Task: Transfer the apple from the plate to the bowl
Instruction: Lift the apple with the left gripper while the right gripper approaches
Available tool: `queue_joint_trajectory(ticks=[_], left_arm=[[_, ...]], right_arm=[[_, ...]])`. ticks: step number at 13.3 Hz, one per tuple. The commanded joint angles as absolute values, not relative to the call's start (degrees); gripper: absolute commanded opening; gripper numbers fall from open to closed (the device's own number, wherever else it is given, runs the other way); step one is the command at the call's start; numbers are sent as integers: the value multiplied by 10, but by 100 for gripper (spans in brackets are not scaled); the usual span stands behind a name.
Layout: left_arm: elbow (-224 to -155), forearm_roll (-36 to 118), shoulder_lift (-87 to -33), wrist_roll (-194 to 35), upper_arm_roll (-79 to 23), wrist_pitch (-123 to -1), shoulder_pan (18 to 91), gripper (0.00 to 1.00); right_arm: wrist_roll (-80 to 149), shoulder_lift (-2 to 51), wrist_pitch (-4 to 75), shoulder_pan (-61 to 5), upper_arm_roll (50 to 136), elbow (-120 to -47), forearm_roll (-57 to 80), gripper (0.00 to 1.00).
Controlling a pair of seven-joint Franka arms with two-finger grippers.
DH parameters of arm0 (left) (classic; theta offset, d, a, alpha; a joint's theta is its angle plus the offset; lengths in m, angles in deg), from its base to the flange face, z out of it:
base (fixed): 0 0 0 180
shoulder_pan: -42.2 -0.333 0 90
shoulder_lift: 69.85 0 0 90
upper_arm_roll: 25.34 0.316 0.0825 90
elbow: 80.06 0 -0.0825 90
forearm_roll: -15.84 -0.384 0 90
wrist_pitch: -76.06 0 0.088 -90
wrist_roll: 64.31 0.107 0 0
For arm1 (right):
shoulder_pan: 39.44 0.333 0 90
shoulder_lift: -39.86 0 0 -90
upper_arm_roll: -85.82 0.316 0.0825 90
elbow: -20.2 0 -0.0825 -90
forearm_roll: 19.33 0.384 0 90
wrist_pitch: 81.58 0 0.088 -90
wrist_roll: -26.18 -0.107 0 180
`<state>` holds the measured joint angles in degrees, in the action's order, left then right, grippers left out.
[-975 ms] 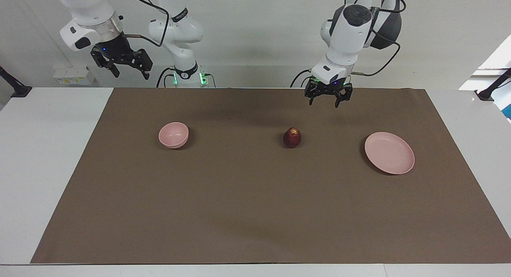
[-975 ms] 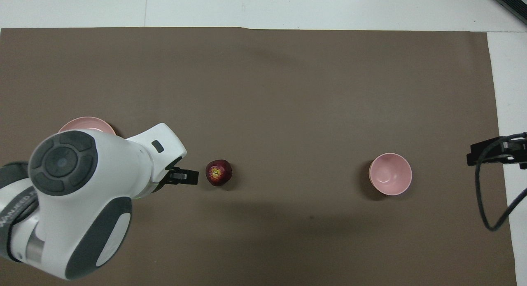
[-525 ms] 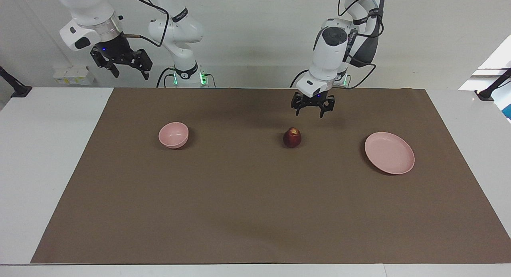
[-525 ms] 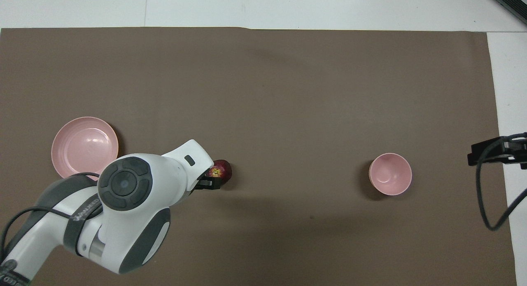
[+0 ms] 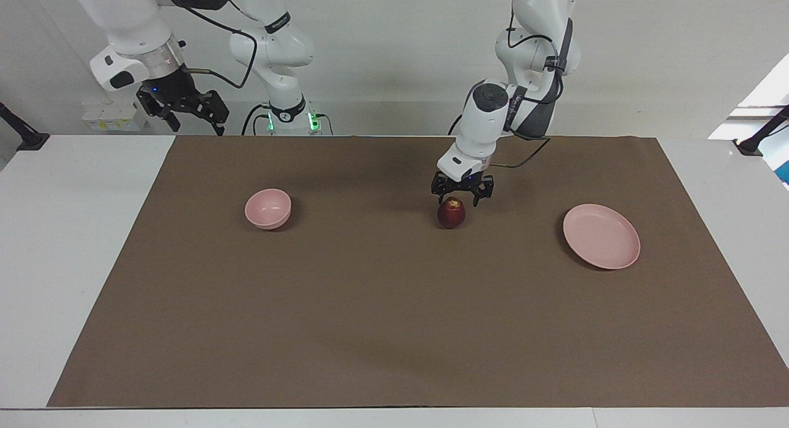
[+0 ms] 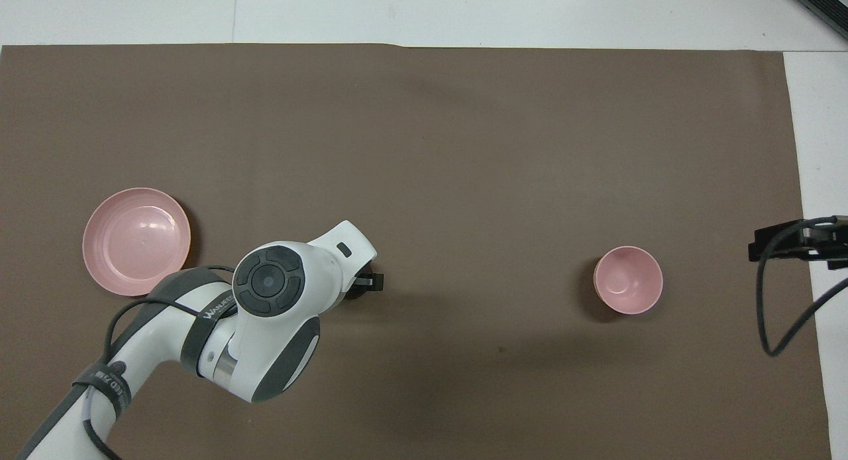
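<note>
The dark red apple (image 5: 451, 214) stands on the brown mat, not on the plate, between the plate and the bowl. The flat pink plate (image 5: 601, 237) lies empty toward the left arm's end; it also shows in the overhead view (image 6: 136, 240). The small deep pink bowl (image 5: 267, 208) stands empty toward the right arm's end, also in the overhead view (image 6: 628, 279). My left gripper (image 5: 457, 200) is open, low over the apple, its fingers either side of the apple's top. In the overhead view the left wrist hides the apple. My right gripper (image 5: 192, 124) waits open, raised over the table's edge.
A brown mat (image 5: 394, 329) covers most of the white table (image 5: 74, 261). A black clamp post (image 5: 758, 135) stands at the table corner at the left arm's end, another (image 5: 21, 135) at the right arm's end.
My left gripper has moved down and toward the right arm's end, from up in the air beside the apple to just over it. The apple, plate and bowl have not moved.
</note>
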<state>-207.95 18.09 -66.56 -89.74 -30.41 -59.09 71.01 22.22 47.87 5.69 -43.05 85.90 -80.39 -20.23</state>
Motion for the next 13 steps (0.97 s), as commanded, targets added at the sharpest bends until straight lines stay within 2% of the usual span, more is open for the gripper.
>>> queue_joint_trajectory(ticks=[1, 10, 11, 13], left_arm=[[-2079, 178, -666, -906, -296, -605, 718, 100], [-2077, 173, -647, -901, -296, -635, 714, 100], [-2077, 173, -647, -901, -296, -635, 713, 95], [-2077, 173, -647, -901, -296, -632, 713, 57]], right_arm=[[228, 496, 94, -437, 863, -858, -192, 100], [225, 486, 154, -431, 863, -926, -189, 100], [219, 480, 163, -430, 864, -929, -188, 100], [204, 461, 176, -417, 864, -931, -188, 100]])
